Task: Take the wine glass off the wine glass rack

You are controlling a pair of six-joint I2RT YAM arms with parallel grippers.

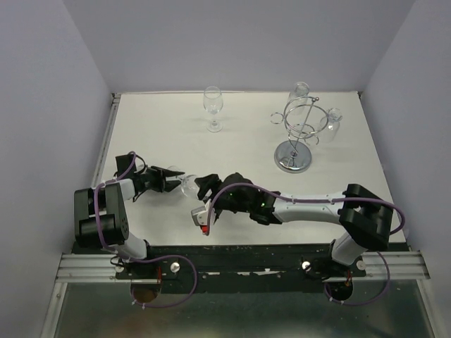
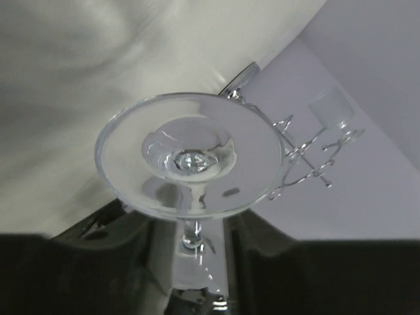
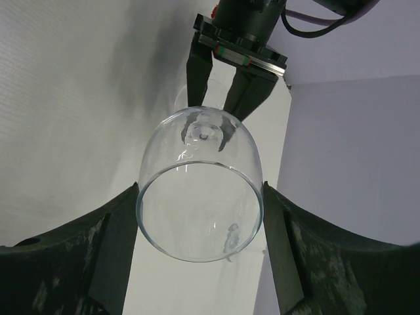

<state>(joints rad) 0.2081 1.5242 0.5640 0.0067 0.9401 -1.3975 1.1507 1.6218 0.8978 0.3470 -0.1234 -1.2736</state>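
Observation:
A clear wine glass (image 1: 189,185) lies on its side in the air between my two grippers, near the table's front. My left gripper (image 1: 173,181) is opening around its stem just behind the bowl. The left wrist view shows the round foot (image 2: 190,157) above my left gripper (image 2: 190,230). My right gripper (image 1: 205,187) holds the bowl. In the right wrist view the bowl (image 3: 197,210) fills the span of my right gripper (image 3: 200,197), with both fingers touching its sides. The chrome wine glass rack (image 1: 296,137) stands at the back right, also in the left wrist view (image 2: 302,157).
Two more glasses hang upside down on the rack, one at the back (image 1: 299,90) and one on the right (image 1: 332,123). One of them shows in the left wrist view (image 2: 331,108). Another wine glass (image 1: 213,105) stands upright at the back centre. Walls enclose the table on three sides.

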